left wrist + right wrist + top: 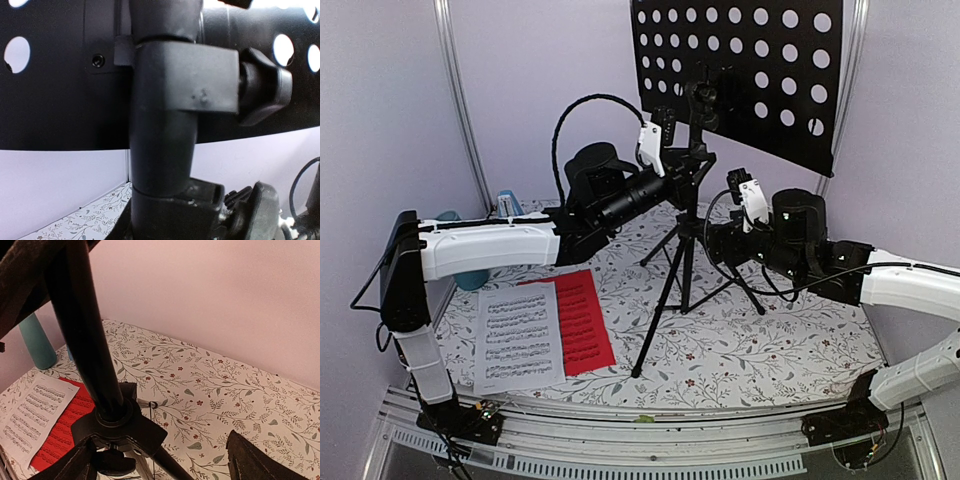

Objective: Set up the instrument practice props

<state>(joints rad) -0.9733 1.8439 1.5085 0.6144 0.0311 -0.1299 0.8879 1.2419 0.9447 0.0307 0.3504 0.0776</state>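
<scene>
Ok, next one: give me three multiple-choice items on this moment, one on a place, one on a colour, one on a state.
1. Where is the white sheet of music?
A) on the stand's desk
B) flat on the table
C) in a gripper

2. What colour is the sheet partly under it?
A) blue
B) red
C) green

3. How is the black music stand placed?
A) folded flat
B) lying on its side
C) upright on its tripod legs

Answers:
1 B, it lies on the table left of the tripod.
2 B, red shows beside the white edge.
3 C, its legs are spread on the table.
</scene>
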